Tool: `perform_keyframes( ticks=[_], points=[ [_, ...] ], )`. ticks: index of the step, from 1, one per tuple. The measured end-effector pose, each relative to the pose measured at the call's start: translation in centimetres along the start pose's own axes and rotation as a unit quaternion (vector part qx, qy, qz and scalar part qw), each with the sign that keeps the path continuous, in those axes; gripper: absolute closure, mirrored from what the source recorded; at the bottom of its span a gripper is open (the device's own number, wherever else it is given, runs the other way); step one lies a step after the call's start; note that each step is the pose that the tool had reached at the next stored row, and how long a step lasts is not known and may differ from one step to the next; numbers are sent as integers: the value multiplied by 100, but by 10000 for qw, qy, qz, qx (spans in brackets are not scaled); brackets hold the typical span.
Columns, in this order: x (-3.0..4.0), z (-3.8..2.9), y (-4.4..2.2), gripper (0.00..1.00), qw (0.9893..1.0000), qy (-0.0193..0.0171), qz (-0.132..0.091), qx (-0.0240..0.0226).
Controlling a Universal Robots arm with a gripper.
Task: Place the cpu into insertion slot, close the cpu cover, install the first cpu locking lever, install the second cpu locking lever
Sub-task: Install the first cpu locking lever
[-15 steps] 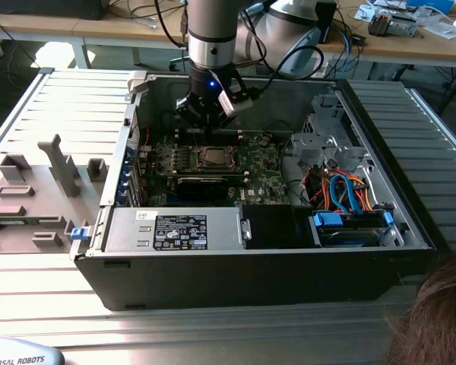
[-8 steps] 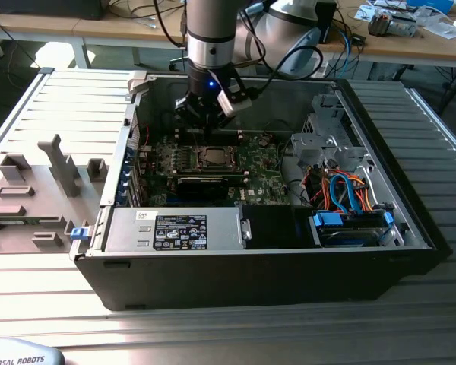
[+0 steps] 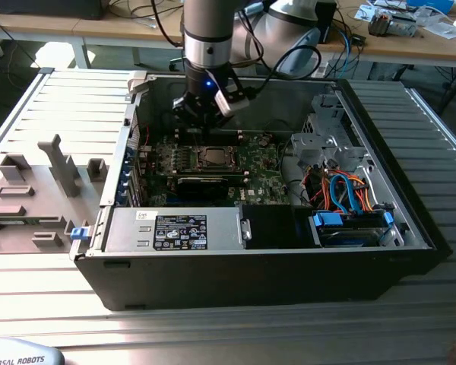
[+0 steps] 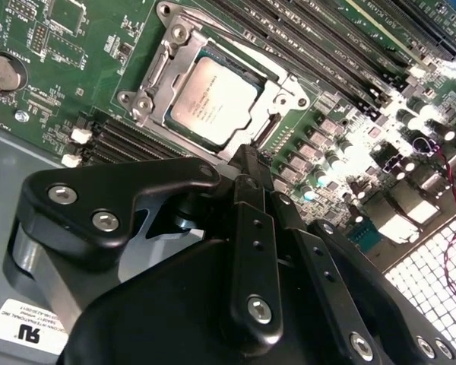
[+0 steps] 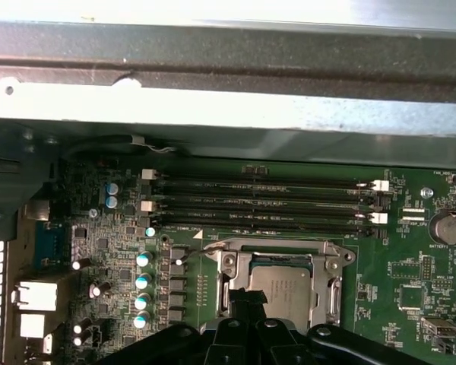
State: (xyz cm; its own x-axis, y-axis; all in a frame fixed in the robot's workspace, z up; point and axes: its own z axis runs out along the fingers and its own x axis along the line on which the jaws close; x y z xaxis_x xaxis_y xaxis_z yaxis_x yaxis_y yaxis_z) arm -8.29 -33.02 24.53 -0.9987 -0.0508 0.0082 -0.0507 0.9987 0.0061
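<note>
A: What sits nearest in the exterior view?

B: The computer case (image 3: 213, 281), lying open. Farther in, the green motherboard (image 3: 251, 163) holds the cpu (image 4: 215, 93), flat in its socket with the cpu cover (image 4: 156, 76) shut down around it.

A: And the gripper (image 4: 247, 161)?

B: Just above the socket's edge, its fingers (image 4: 252, 228) pressed together with nothing between them. Beyond the socket lie the memory slots (image 5: 262, 201).
</note>
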Motion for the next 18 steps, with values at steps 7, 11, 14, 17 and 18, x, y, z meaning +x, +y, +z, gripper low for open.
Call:
perform_keyframes(
  ticks=[7, 11, 14, 17, 18],
  points=[
    [16, -39, 6, 89, 10000, -3, 0, 0],
    [18, -44, 7, 89, 10000, -3, 0, 0],
    [22, -44, 7, 89, 10000, -3, 1, 0],
    [34, -44, 8, 89, 10000, -3, 0, 0],
    [39, -44, 8, 89, 10000, -3, 0, 0]
  ],
)
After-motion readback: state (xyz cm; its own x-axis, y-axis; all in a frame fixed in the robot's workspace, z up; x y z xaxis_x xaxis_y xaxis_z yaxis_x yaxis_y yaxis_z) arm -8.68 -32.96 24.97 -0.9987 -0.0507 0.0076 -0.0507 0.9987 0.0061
